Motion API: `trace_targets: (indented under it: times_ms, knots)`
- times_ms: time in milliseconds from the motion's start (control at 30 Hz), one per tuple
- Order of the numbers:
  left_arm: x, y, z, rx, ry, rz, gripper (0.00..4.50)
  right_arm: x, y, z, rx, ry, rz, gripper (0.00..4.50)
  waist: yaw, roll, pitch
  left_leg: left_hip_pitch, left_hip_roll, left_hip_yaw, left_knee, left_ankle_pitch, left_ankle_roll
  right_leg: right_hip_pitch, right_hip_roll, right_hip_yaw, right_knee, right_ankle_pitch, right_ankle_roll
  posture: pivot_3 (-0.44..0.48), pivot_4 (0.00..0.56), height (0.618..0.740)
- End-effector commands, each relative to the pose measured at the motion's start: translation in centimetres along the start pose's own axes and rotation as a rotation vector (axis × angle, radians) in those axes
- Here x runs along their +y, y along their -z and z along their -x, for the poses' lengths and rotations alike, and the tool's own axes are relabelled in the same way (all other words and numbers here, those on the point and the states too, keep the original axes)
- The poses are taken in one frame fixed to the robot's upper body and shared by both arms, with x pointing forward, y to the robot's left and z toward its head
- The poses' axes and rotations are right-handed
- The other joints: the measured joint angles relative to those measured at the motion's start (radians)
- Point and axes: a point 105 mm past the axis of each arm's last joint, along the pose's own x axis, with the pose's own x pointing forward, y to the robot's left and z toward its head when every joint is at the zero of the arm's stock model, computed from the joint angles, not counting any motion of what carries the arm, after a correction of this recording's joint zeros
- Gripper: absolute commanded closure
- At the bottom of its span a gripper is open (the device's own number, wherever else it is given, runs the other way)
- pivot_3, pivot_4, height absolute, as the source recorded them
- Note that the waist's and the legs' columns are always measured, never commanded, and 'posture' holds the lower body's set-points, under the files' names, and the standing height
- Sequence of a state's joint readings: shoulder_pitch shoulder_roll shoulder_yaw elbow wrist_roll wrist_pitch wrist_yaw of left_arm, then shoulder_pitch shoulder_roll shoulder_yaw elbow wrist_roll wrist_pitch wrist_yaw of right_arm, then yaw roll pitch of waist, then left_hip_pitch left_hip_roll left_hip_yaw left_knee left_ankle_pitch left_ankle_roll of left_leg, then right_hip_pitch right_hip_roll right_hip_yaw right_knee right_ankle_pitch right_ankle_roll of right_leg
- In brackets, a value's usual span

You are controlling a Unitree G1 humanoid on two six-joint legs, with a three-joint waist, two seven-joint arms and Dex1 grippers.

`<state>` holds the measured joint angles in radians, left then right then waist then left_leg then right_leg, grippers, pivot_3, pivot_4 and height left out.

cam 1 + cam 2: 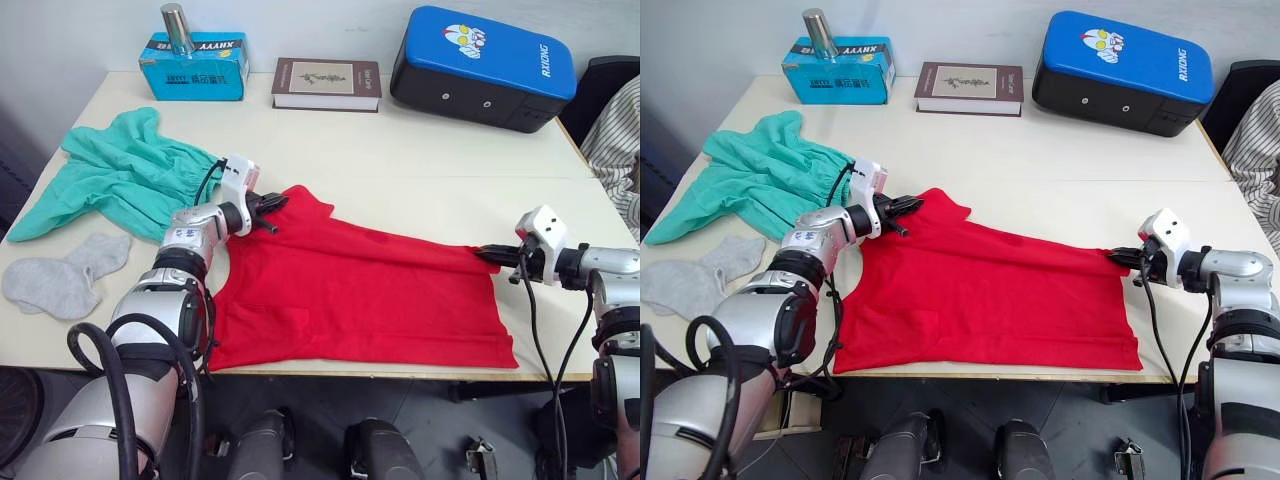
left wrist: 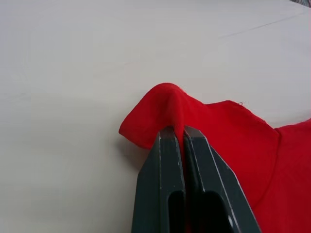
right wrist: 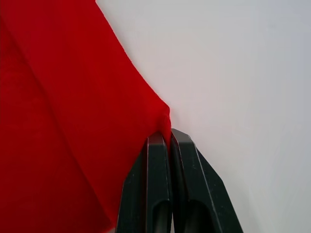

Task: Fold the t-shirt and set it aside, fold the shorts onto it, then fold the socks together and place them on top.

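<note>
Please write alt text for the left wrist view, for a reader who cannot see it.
The left gripper is shut on a raised corner of the red t-shirt, pinching the cloth between its two black fingers. The shirt lies on a pale table.

Shorts (image 1: 125,180) and socks (image 1: 65,275) lie left of t-shirt (image 1: 360,290).

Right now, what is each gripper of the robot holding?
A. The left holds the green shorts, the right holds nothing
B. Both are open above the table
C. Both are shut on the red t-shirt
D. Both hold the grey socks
C: the left gripper and the right gripper each pinch an edge of the t-shirt.
</note>
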<state>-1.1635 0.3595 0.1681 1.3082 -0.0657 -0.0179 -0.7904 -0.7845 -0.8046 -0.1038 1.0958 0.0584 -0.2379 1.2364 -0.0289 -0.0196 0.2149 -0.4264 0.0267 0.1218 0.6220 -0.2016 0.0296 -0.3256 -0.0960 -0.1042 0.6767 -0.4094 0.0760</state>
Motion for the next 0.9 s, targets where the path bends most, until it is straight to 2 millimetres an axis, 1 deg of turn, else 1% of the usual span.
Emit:
trace_targets:
  times_ms: [33, 133, 267, 367, 500, 567, 600, 667, 767, 900]
  knots:
    - [0.1, -1.9, 0.9, -0.086, 0.03, -0.136, 4.44, -1.0, -1.4, 1.8, -0.071, 0.072, 0.091, 4.5, 0.0, 0.0, 0.0, 0.0, 0.0, 0.0, 0.0, 0.0, 0.0, 0.0, 0.0, 0.0, 0.0, 0.0, 0.0, 0.0, 0.15, 0.74]
    - [0.2, -2.2, 1.6, -0.13, 0.038, -0.213, 4.44, -0.6, -1.5, 2.2, -0.101, 0.082, 0.145, 4.5, 0.001, 0.0, 0.0, 0.0, 0.0, 0.0, 0.001, 0.0, 0.0, 0.0, 0.0, 0.0, 0.0, 0.0, 0.0, 0.0, 0.15, 0.74]
    - [-0.6, -2.1, 2.5, -0.171, 0.086, -0.368, 4.44, 0.0, -1.8, 2.5, -0.15, 0.108, 0.203, 4.5, 0.001, 0.0, 0.0, 0.0, 0.0, 0.0, 0.0, 0.0, 0.0, 0.001, 0.0, 0.0, -0.001, 0.0, 0.0, 0.0, 0.15, 0.74]
    - [-1.1, -2.3, 3.2, -0.233, 0.101, -0.477, 4.44, 1.0, -1.7, 2.6, -0.177, 0.127, 0.28, 4.5, 0.001, 0.0, 0.0, 0.0, 0.0, 0.0, 0.0, 0.0, 0.0, 0.001, 0.0, 0.0, -0.001, 0.0, 0.0, 0.0, 0.15, 0.74]
    - [-2.0, -1.8, 3.9, -0.265, 0.129, -0.591, 4.44, 1.8, -1.5, 2.7, -0.203, 0.183, 0.367, 4.5, 0.001, 0.0, 0.0, 0.0, 0.0, -0.001, 0.001, 0.0, 0.0, 0.001, 0.0, -0.001, -0.001, 0.0, 0.0, 0.0, 0.15, 0.74]
    - [-2.7, -1.3, 4.3, -0.265, 0.158, -0.673, 4.44, 2.6, -1.1, 2.7, -0.199, 0.192, 0.442, 4.5, 0.001, 0.0, 0.0, 0.0, 0.0, -0.001, 0.001, 0.0, 0.0, 0.001, 0.0, -0.001, -0.001, 0.0, 0.0, 0.0, 0.15, 0.74]
    - [-3.0, -0.8, 4.6, -0.258, 0.171, -0.707, 4.44, 2.9, -0.8, 2.7, -0.195, 0.197, 0.45, 4.5, 0.001, 0.0, 0.0, 0.0, 0.0, -0.001, 0.001, 0.0, 0.0, 0.001, 0.0, -0.001, -0.001, 0.0, 0.0, 0.0, 0.15, 0.74]
    - [-3.1, -0.2, 5.1, -0.257, 0.166, -0.751, 4.44, 3.3, -0.2, 2.7, -0.186, 0.217, 0.487, 4.5, 0.001, 0.0, 0.0, 0.0, 0.0, -0.001, 0.001, 0.0, 0.0, 0.001, 0.0, -0.001, -0.001, 0.0, 0.0, 0.0, 0.15, 0.74]
    - [-3.3, 0.8, 6.0, -0.241, 0.178, -0.826, 4.44, 3.7, 0.5, 2.7, -0.176, 0.246, 0.5, 4.5, -0.001, 0.0, 0.0, 0.001, 0.0, -0.001, 0.001, 0.0, 0.0, 0.002, 0.0, 0.0, -0.001, 0.0, 0.0, 0.0, 0.15, 0.74]
    - [-4.1, 2.7, 7.6, -0.211, 0.218, -0.936, 4.44, 4.9, 1.7, 2.6, -0.162, 0.251, 0.531, 4.5, 0.001, 0.0, 0.0, 0.001, 0.0, -0.001, 0.001, 0.0, 0.0, 0.002, 0.0, 0.0, -0.001, 0.0, 0.0, 0.0, 0.15, 0.74]
